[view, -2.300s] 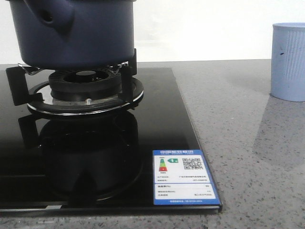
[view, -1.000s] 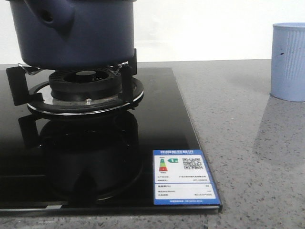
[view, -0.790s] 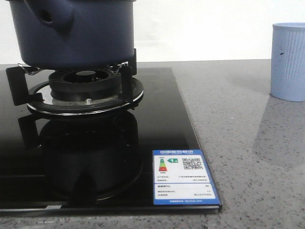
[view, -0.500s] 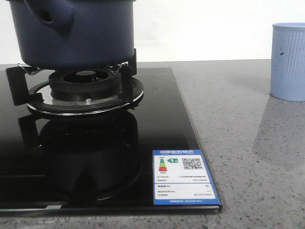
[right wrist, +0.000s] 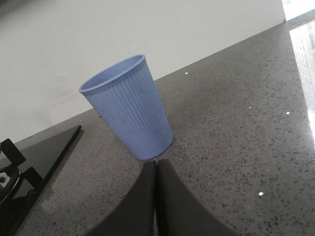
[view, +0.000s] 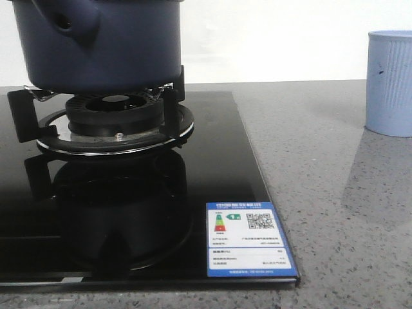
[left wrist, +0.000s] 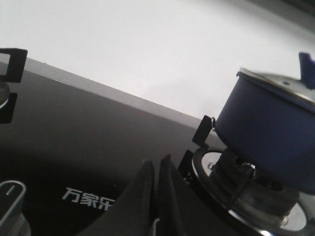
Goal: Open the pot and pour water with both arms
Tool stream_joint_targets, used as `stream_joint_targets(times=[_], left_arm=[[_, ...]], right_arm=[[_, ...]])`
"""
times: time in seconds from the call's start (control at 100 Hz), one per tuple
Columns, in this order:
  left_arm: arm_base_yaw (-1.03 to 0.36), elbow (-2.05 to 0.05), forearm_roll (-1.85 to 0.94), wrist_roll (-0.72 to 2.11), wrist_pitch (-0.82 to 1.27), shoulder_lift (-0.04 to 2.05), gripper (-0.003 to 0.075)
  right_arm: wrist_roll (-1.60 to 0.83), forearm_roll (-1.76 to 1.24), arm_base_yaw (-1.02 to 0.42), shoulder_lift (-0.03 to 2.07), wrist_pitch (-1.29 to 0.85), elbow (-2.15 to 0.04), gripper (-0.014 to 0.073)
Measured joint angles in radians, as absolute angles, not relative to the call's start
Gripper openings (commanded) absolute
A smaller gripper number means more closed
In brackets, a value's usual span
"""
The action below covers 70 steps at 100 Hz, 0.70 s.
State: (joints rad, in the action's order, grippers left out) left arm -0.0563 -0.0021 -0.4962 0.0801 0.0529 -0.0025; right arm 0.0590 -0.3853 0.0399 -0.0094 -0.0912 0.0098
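In the front view the pot fills the upper left of the frame, sitting on the burner of the black glass stove, while the light blue cup stands at the right edge on the grey worktop; against the pictures from the last couple of seconds nothing has shifted, neither pot nor cup, and no arm has come into this view, so the task looks barely begun. In the left wrist view the left hand shows at the bottom centre with its fingers pressed together and nothing between them, the pot at the right of the frame, well apart from it, its lid on. In the right wrist view the right hand sits at the bottom centre, fingers likewise pressed together and empty, the cup just beyond the tips in the middle of the frame; the lid has yet to be lifted before any pouring
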Motion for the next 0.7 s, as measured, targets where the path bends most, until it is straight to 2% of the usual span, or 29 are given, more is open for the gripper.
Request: stream_joint_targets(times=[0.56,0.7], left_arm=[[-0.056,-0.002,-0.531,0.080,0.027,-0.002,-0.0016],[-0.056,-0.002,-0.467,0.086,0.024,-0.002,-0.0016]], right_arm=[[0.062,-0.390,0.040,-0.009,-0.091,0.010,-0.0051],[0.062,-0.390,0.040,-0.009,-0.089,0.010,-0.0052]])
